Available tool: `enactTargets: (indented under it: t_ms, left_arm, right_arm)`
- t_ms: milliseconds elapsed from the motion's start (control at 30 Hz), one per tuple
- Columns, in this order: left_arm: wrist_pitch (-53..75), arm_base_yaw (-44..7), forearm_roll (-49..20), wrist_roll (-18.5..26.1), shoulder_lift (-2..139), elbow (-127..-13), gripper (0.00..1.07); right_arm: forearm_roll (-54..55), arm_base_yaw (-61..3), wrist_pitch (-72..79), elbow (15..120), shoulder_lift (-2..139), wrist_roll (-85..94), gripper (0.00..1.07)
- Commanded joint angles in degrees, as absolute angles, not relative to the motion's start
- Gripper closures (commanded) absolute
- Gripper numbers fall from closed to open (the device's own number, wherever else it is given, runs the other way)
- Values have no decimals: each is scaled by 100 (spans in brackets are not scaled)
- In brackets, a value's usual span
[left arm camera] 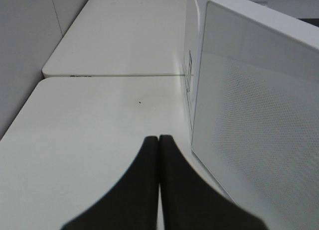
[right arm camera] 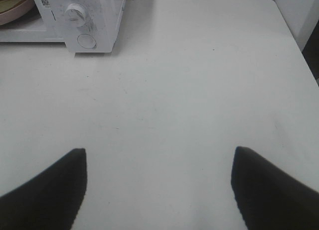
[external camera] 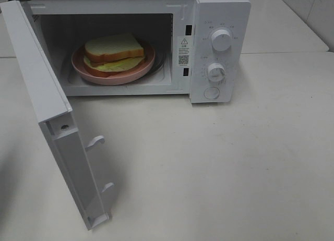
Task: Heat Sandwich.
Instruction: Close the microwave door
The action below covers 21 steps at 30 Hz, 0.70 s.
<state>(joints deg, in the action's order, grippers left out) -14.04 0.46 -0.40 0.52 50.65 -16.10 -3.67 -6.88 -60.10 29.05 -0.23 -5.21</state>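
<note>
The sandwich (external camera: 115,52), white bread with tan crust and green and red layers, lies on a round pink plate (external camera: 104,75) inside the white microwave (external camera: 219,11). The microwave door (external camera: 57,126) stands wide open toward the front left. Neither arm shows in the exterior high view. In the left wrist view my left gripper (left arm camera: 159,140) is shut with nothing between its fingers, just outside the door's outer face (left arm camera: 259,115). My right gripper (right arm camera: 159,160) hangs open over bare table, some way in front of the microwave's control panel (right arm camera: 82,21).
The control panel carries two round knobs (external camera: 222,40) and a round button (external camera: 212,93) below them. A second white table (left arm camera: 124,36) adjoins behind the microwave. A grey wall (left arm camera: 22,56) borders the table on the left arm's side.
</note>
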Motion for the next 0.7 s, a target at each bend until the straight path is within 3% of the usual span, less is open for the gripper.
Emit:
enactTargets:
  t_ms: [33,267,700]
  left_arm:
    - [-1994,52,0,57,5392,-1604,107]
    - [-3403,46,115,0,6589,-1610,107]
    - [-3879,-573,945,29,7867,-2074,107]
  right_arm:
    - [-350,-659,-5942,2899,-183,-481,31]
    - [-350,-659,-5942,2899,-183,-481,31]
    - [-350,-659,-5942,2899,-183,-481,32]
